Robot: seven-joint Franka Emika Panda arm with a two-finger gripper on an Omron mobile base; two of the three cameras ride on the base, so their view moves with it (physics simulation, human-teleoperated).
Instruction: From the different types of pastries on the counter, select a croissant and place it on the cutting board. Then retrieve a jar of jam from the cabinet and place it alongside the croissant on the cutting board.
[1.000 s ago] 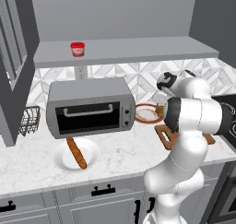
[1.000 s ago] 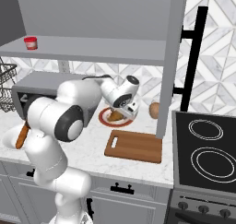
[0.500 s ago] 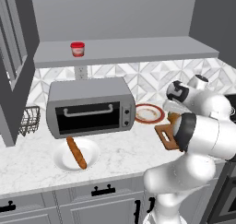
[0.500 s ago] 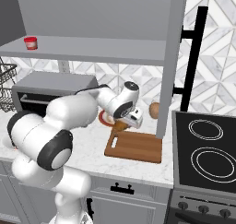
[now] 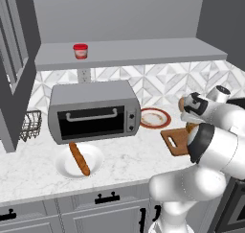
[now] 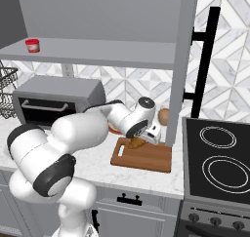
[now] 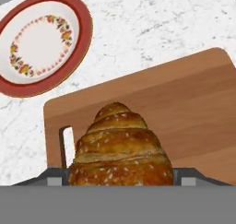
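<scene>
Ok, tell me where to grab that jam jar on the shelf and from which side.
Grip the jam jar across its round body below the lid, coming in level from the shelf's open front: it stands upright and squat, wall behind it.

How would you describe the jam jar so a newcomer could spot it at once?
Find the long grey cabinet ledge above the toaster oven. The jar of jam stands alone near its left end: small and squat, with a red lid and red contents.

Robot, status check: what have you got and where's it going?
Gripper shut on croissant, low over cutting board. Jar of jam waiting on cabinet shelf. Nothing blocking.
</scene>
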